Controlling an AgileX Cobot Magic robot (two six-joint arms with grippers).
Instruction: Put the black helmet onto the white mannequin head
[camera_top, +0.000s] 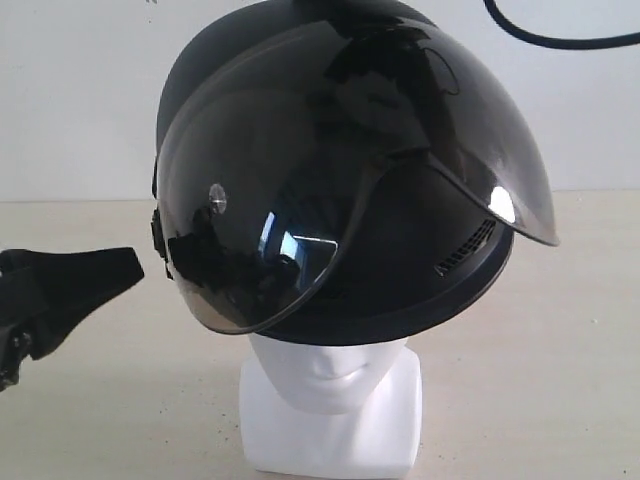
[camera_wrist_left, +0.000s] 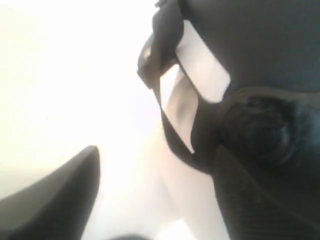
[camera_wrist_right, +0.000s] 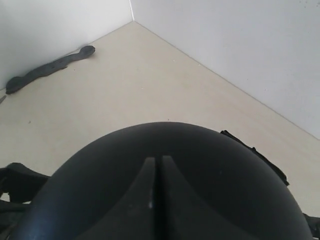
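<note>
A matte black helmet (camera_top: 340, 180) sits on a white mannequin head (camera_top: 330, 385), which stands on a beige table (camera_top: 560, 350), well forward of the table's back edge along the white wall. The helmet is much larger than the head and is tilted. It hides everything above the mouth, so only the lips, chin, neck and blocky base show. Its smoky bubble visor (camera_top: 250, 230) is glossy and mirrors the room, and its front edge juts out past the shell.

The left gripper (camera_top: 120, 275) hangs low beside the helmet on the left side of the table, clear of the shell. Its fingers (camera_wrist_left: 55, 200) are spread apart with nothing between them. The right gripper (camera_wrist_right: 156, 175) is above the helmet's rounded crown, its two fingers pressed together. Whether they touch the shell cannot be told.
</note>
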